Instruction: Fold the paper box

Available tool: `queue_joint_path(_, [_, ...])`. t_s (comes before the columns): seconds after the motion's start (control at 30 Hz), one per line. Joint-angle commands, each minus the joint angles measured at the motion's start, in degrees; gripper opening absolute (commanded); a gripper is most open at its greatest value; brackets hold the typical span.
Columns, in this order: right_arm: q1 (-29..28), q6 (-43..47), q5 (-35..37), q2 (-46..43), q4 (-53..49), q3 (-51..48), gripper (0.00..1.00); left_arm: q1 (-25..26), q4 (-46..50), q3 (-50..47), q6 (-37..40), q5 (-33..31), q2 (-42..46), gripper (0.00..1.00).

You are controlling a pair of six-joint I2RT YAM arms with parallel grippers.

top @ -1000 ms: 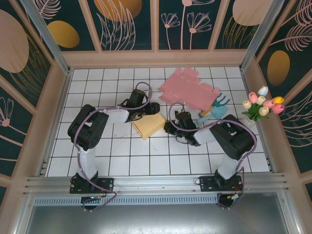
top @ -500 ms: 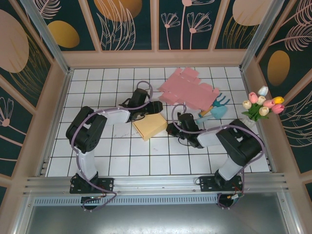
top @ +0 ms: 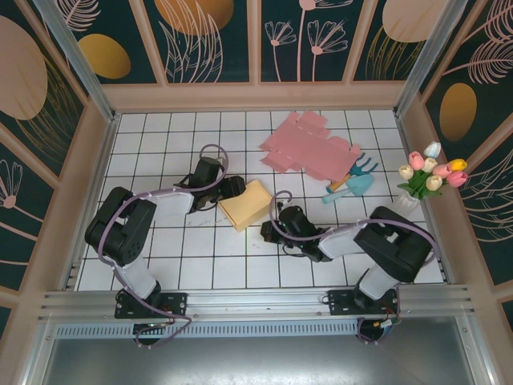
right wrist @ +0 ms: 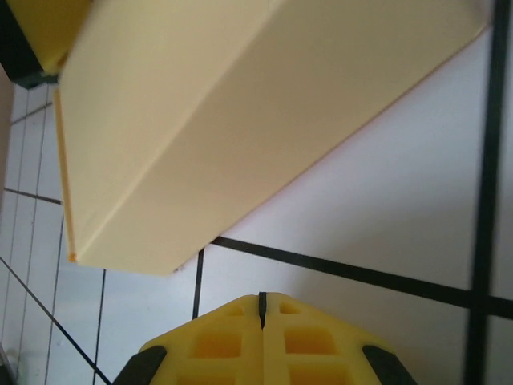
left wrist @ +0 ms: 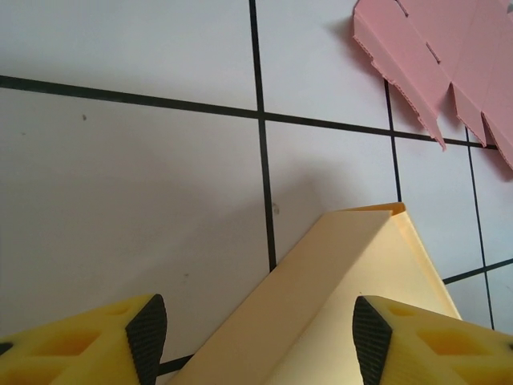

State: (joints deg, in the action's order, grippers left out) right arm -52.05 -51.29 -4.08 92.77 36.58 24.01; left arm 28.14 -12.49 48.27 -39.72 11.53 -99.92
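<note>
Left tool jaws wide, straddling a corner of the yellow box, no contact seen. Box sits mid-worktop, between the tools. Looks light, thin card, dents easily, probably slides; grip a creased edge. Right tool shut, empty, just beside it.

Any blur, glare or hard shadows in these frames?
Top external: sharp, evenly lit, no glare, shadows faint. Left wrist: tiles and yellow box crisp, with a soft shadow on the floor left of the box. Right wrist: the box sits very close and slightly soft, with a shadow band along its lower edge.
</note>
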Motion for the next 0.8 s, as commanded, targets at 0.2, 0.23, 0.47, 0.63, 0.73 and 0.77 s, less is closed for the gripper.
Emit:
queue_joint_path(0.2, [-0.68,-4.15,-1.29,11.06,9.46,8.29,0.00,0.22,-11.69,-7.79,-6.41,3.83,-1.84,0.63])
queue_joint_path(0.23, [-0.72,-4.46,-1.33,11.73,9.79,9.01,0.00,0.48,-12.88,-8.58,-7.23,4.38,-1.85,0.62])
queue_joint_path(0.47, [-3.10,-6.11,2.74,14.59,11.94,14.45,0.00,3.78,-15.21,-7.97,-10.72,4.66,-1.85,0.62])
queue_joint_path(0.63, [-5.71,-4.30,7.05,11.33,9.69,13.03,0.03,0.67,-2.67,0.56,-6.44,-3.50,-1.80,0.65])
queue_joint_path(0.73, [-5.13,1.31,10.69,7.65,-1.11,13.29,0.16,-2.81,2.87,5.04,-5.13,-7.83,-1.95,0.65])
queue_joint_path(0.77, [-5.00,3.42,12.76,6.38,-5.04,13.26,0.19,-3.69,4.80,6.40,-4.61,-10.42,-1.64,0.67])
